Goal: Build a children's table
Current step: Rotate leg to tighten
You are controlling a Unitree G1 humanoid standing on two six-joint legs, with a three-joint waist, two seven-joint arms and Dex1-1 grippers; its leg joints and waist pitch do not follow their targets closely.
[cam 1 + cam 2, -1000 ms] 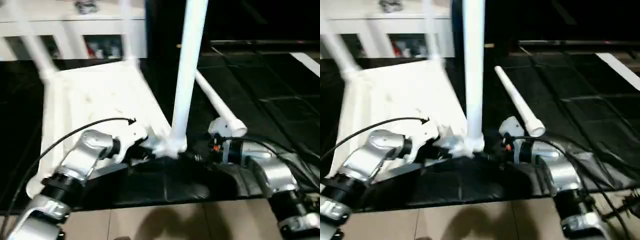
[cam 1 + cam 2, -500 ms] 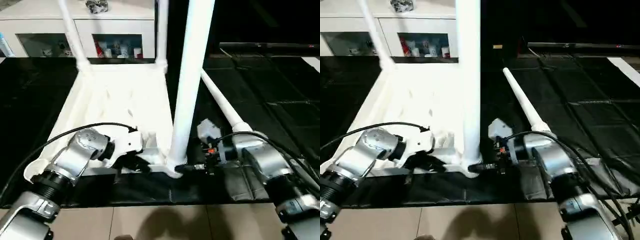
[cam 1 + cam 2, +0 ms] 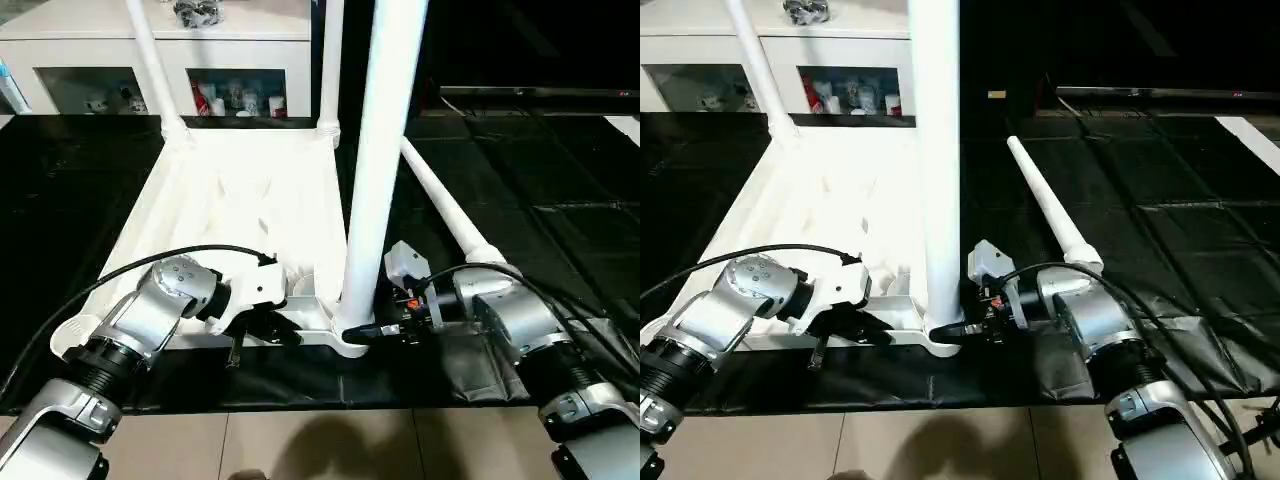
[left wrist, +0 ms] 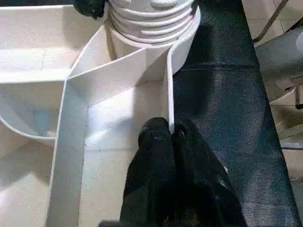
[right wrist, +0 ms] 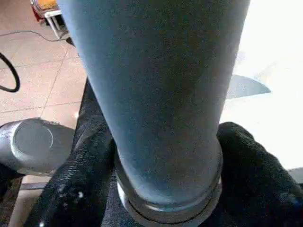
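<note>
left claw (image 4: 171, 137) pinches tabletop (image 3: 240, 200) rim; right claw (image 5: 165, 156) clasps upright leg (image 3: 380, 170)

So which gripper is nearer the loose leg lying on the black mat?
Right. The right gripper closes around the upright leg at its socket, just beside the loose leg. The left gripper pinches the tabletop rim, to the left of the upright leg.

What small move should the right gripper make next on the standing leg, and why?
Probably close fully on the leg and turn it further into the corner socket. The right gripper has a finger on each side of the leg's base, and screw threads show above the socket, so the leg seems not fully seated. The left gripper pinches the tabletop rim, steadying it.
</note>
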